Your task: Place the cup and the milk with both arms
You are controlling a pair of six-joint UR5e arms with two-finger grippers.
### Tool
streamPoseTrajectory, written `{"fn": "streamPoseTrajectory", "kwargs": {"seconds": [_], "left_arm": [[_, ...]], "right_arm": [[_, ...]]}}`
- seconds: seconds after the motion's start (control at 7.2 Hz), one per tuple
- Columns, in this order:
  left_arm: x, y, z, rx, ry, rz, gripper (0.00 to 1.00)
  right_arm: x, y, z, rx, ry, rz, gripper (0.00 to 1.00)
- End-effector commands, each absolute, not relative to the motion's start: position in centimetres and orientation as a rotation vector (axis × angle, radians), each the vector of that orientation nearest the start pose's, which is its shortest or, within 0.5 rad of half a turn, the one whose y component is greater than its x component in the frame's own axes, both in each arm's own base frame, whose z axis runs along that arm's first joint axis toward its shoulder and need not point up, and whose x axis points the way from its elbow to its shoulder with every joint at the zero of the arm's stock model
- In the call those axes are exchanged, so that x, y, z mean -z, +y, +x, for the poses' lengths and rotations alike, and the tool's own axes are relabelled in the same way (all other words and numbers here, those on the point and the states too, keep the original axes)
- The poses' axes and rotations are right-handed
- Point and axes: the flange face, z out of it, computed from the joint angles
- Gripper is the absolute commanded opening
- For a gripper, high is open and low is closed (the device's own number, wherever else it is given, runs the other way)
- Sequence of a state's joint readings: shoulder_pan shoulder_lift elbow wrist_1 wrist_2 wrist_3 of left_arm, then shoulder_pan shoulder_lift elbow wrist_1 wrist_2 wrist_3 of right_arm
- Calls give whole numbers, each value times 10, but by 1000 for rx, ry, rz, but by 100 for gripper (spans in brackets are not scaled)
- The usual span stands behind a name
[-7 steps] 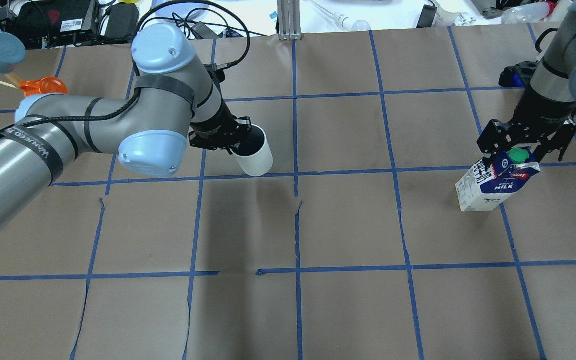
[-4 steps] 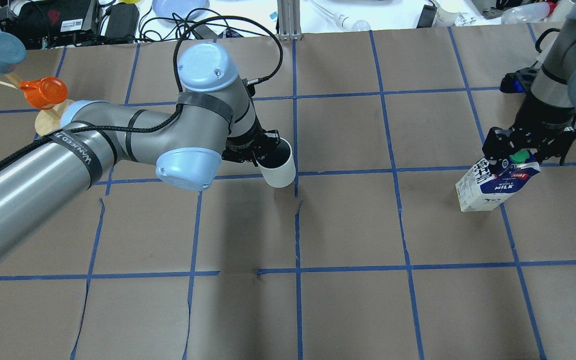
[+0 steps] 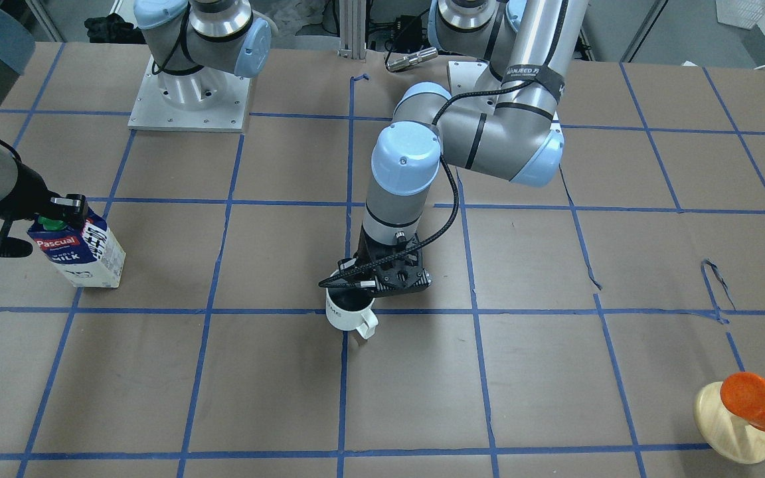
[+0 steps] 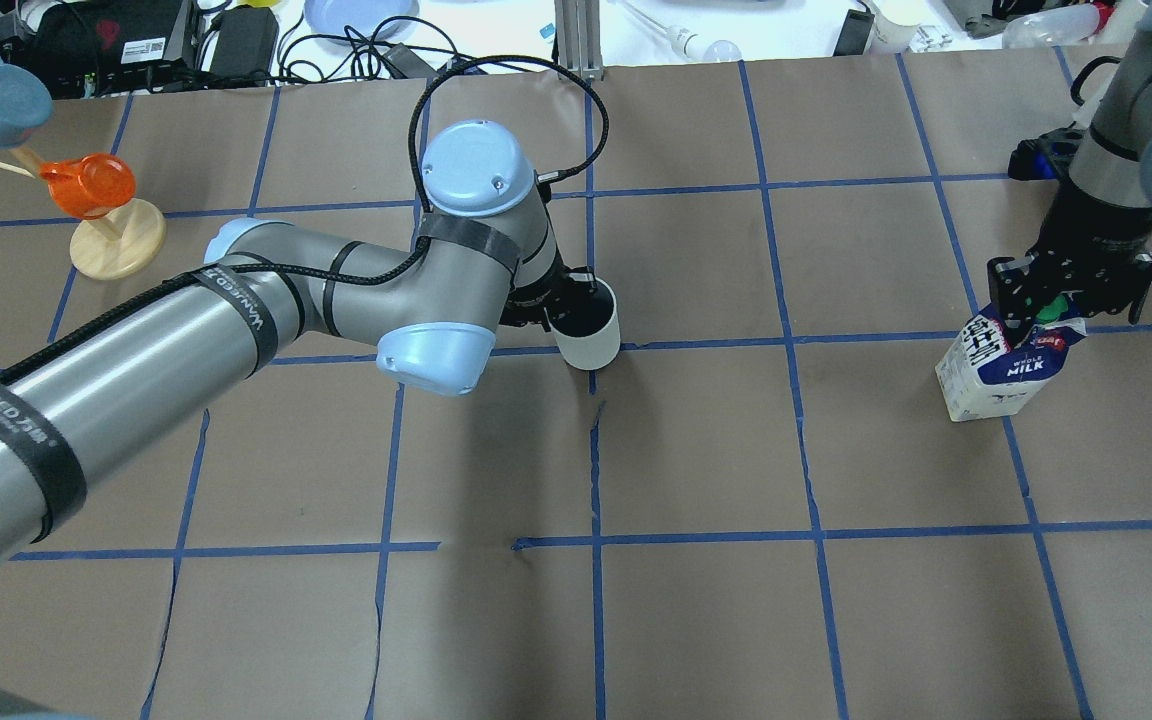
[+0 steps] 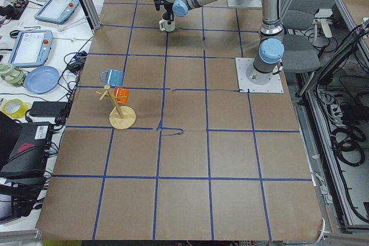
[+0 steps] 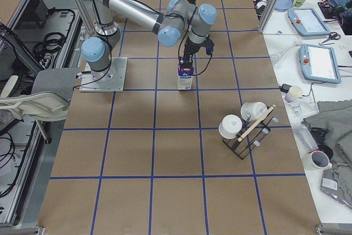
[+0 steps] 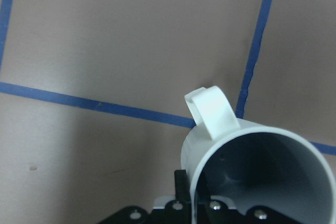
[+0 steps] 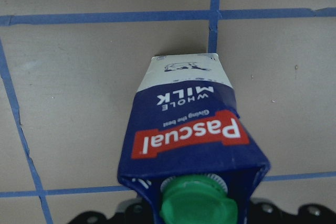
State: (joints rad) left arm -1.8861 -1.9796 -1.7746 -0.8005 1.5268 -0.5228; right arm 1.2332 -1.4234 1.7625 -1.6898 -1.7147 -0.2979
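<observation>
The white cup (image 4: 591,340) with its dark inside hangs from my left gripper (image 4: 564,302), which is shut on its rim. It is just above the table near the centre tape crossing, handle (image 3: 364,325) pointing away from the robot. The left wrist view shows the cup (image 7: 247,166) and its handle over the blue tape. The blue and white milk (image 4: 1006,370) is at the right side of the table, with my right gripper (image 4: 1048,298) shut on its gabled top by the green cap (image 8: 197,203). The milk (image 3: 84,252) tilts slightly; I cannot tell whether its base touches the table.
A wooden mug tree (image 4: 118,248) with an orange and a blue cup stands at the far left. A black rack with white cups (image 6: 242,130) stands beyond the milk toward the table's right end. The right arm's base plate (image 3: 186,99) is bolted near the robot's edge. Cables and devices (image 4: 136,40) line the far edge.
My left arm has carried the cup to the right, toward the centre line. My right gripper has come down and closed on the milk's top, and the carton has shifted slightly right.
</observation>
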Motion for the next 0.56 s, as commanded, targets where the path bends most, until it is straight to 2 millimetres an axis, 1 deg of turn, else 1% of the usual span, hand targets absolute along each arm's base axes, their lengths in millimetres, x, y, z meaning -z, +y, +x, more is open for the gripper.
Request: {"fn": "streamPoseTrajectory", "kwargs": {"seconds": [0.0, 0.14, 0.28, 0.42], "left_arm": [[-244, -539, -323, 253, 3218, -315, 0], [-244, -540, -323, 255, 3218, -322, 20], [-256, -539, -321, 278, 3218, -323, 61], [-267, -538, -316, 267, 3216, -330, 93]], "right_arm": [[-362, -544, -59, -312, 3209, 46, 45], [-369, -566, -58, -281, 3214, 59, 45], [-374, -589, -28, -233, 3201, 20, 46], [-379, -599, 14, -220, 3210, 61, 46]]}}
